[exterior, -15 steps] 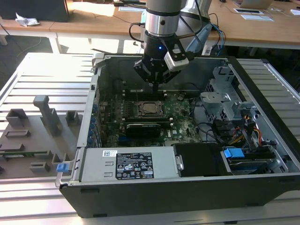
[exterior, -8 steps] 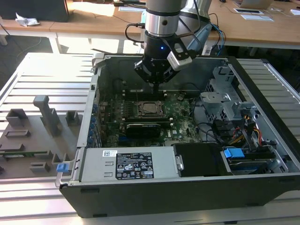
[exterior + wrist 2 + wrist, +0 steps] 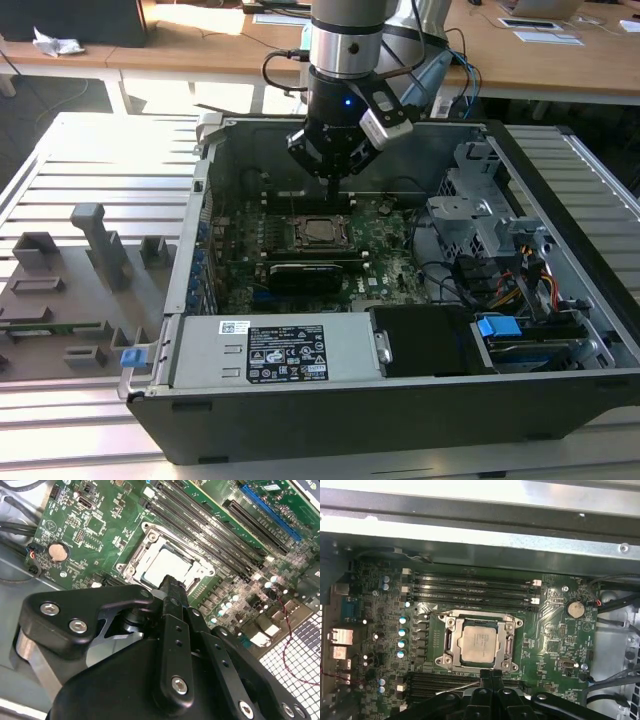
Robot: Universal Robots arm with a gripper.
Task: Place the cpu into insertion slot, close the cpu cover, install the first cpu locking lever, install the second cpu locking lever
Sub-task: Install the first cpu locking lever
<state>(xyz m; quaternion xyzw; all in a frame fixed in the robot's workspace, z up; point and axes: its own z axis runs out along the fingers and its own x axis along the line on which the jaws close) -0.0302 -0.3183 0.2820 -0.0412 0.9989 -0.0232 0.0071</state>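
Inside the open computer case [image 3: 560,180], the gripper [image 3: 333,188] hangs tip-down over the motherboard [image 3: 555,630], at the far edge of the socket in the exterior view. Its 2 fingers [image 3: 491,676] are pressed together with nothing between them. The cpu [image 3: 479,642] lies flat in the insertion slot [image 3: 448,641], silvery top up. The cpu cover [image 3: 480,616] is down around it, its window framing the chip. A thin bright wire, probably 1 of the locking levers [image 3: 462,686], runs slantwise just beside the fingertips on the socket side nearest them. I cannot tell whether the tip touches it, or whether either lever is latched. So the chip looks seated and the cover looks lowered, with the lever work in hand. The main hazard, as I judge it, is the narrow closed tip sliding off that springy wire. The lever would snap back, and the tip could strike the small capacitors [image 3: 402,630] or the 4 memory slots [image 3: 470,587] close by. Pushing down off-centre on the cover could also tilt the chip against the socket pins.
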